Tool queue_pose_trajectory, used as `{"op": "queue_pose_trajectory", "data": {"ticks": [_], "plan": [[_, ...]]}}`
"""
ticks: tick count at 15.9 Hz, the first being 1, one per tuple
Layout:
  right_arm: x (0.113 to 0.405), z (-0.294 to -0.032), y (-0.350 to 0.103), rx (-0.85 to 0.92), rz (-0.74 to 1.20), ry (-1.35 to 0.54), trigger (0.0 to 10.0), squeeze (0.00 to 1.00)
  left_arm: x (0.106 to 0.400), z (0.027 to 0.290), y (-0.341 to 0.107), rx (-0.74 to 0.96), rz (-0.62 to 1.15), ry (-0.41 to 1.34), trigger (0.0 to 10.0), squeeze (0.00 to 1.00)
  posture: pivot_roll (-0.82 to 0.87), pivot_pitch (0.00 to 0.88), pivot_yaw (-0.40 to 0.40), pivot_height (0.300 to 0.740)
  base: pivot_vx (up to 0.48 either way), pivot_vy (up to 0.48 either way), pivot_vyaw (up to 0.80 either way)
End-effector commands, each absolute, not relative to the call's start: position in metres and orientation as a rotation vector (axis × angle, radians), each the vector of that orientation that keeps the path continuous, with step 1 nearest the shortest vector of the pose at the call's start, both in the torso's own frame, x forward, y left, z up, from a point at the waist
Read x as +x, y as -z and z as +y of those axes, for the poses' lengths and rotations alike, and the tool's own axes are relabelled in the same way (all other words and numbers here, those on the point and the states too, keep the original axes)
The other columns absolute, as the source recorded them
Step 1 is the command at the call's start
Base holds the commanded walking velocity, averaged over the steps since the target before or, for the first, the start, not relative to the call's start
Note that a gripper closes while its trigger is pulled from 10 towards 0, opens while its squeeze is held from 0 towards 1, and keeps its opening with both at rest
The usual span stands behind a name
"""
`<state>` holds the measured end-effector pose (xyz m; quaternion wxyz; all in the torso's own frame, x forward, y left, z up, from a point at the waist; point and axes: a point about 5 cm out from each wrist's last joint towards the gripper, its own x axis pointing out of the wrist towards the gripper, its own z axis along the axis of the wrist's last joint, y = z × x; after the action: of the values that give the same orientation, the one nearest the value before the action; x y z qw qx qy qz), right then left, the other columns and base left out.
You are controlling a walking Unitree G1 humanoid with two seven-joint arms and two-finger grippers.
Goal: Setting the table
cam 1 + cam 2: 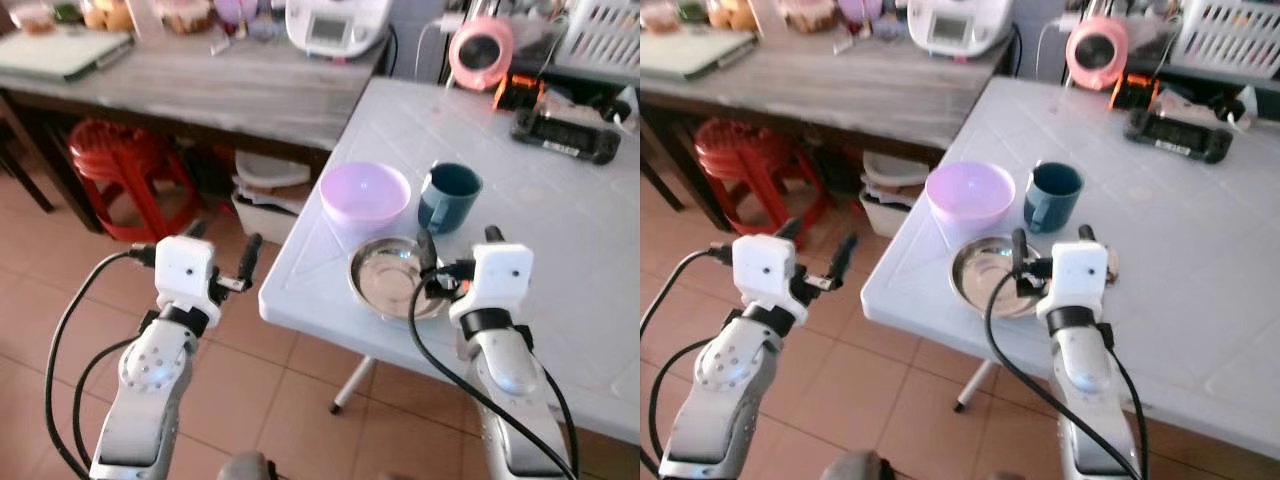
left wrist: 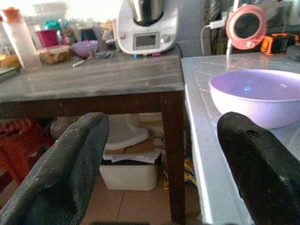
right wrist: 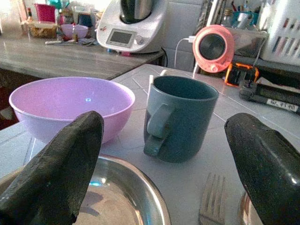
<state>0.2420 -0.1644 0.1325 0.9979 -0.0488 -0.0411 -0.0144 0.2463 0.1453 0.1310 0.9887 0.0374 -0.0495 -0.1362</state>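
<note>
The right tool point(image 1: 458, 250), wide open and empty above the steel plate point(image 1: 385, 280), risks knocking the teal mug point(image 1: 449, 196) if advanced carelessly; the left tool point(image 1: 222, 250) hangs open off the counter point(image 1: 560, 230).

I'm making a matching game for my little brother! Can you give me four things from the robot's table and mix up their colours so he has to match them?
Things:
1. bowl
2. mug
3. plate
4. round fan

Colours:
A. shiny silver
B. pink
C. light purple
D. dark teal

Right pairs: 1-C, 2-D, 3-A, 4-B.

The right end effector hovers open over the plate.
</note>
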Motion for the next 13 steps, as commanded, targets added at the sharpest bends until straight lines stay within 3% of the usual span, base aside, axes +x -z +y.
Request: {"op": "queue_pose_trajectory", "data": {"ticks": [1, 3, 4, 7, 8, 9, 13], "plan": [[0.243, -0.171, -0.125, -0.037, -0.028, 0.071, 10.0, 0.00, 0.245, 0.142, -0.130, 0.099, -0.098, 0.316, 10.0, 0.00, 0.03, 0.006, 0.027, 0.740, 0.000, 0.000, 0.00], [0.244, -0.175, -0.122, 0.003, 0.004, 0.102, 10.0, 0.01, 0.244, 0.146, -0.128, 0.117, -0.078, 0.320, 10.0, 0.00, 0.04, 0.017, 0.031, 0.740, 0.000, 0.000, 0.00], [0.241, -0.177, -0.118, 0.023, 0.026, 0.124, 10.0, 1.00, 0.242, 0.151, -0.126, 0.125, -0.064, 0.320, 10.0, 0.00, 0.04, 0.032, 0.037, 0.740, 0.000, 0.000, 0.00], [0.239, -0.180, -0.110, 0.057, 0.075, 0.142, 10.0, 0.99, 0.239, 0.151, -0.125, 0.134, -0.053, 0.327, 10.0, 0.00, 0.05, 0.050, 0.046, 0.740, 0.000, 0.000, 0.00], [0.242, -0.179, -0.111, 0.065, 0.083, 0.128, 10.0, 0.14, 0.239, 0.150, -0.125, 0.137, -0.052, 0.336, 10.0, 0.00, 0.05, 0.058, 0.049, 0.740, 0.000, 0.000, 0.00], [0.247, -0.179, -0.110, 0.079, 0.104, 0.109, 10.0, 0.00, 0.238, 0.149, -0.126, 0.143, -0.055, 0.343, 10.0, 0.00, 0.05, 0.068, 0.053, 0.740, 0.000, 0.000, 0.00], [0.251, -0.177, -0.112, 0.138, 0.117, 0.083, 10.0, 0.00, 0.239, 0.150, -0.129, 0.146, -0.059, 0.339, 10.0, 0.00, 0.05, 0.084, 0.062, 0.740, 0.000, 0.000, 0.00]]}}
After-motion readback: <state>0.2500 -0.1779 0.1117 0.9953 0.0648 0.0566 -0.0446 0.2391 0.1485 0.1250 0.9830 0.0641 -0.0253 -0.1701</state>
